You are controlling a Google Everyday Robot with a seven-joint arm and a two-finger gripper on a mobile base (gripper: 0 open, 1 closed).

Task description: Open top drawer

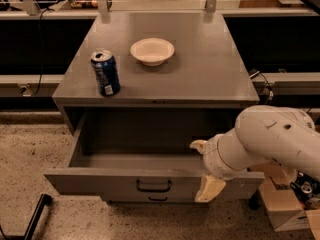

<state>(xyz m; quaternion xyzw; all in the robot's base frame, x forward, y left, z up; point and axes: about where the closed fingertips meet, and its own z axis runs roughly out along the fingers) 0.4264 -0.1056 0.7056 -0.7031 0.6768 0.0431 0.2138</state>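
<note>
The top drawer (95, 181) of the grey metal cabinet (205, 74) stands pulled far out; its deep grey box is open to view and looks empty. A small black handle (153, 185) sits at the centre of its front panel. My gripper (204, 168) is at the right part of that front panel. One cream finger (198, 145) is inside the drawer and the other (210, 189) is on the outside of the panel, so the open jaws straddle the panel's top edge. My white arm (270, 139) comes in from the right.
A blue soda can (105, 73) and a white bowl (152, 50) stand on the cabinet top. A lower drawer handle (158, 199) peeks out under the top drawer. Cardboard boxes (280, 206) sit on the floor at the right, a black bar (35, 216) at the lower left.
</note>
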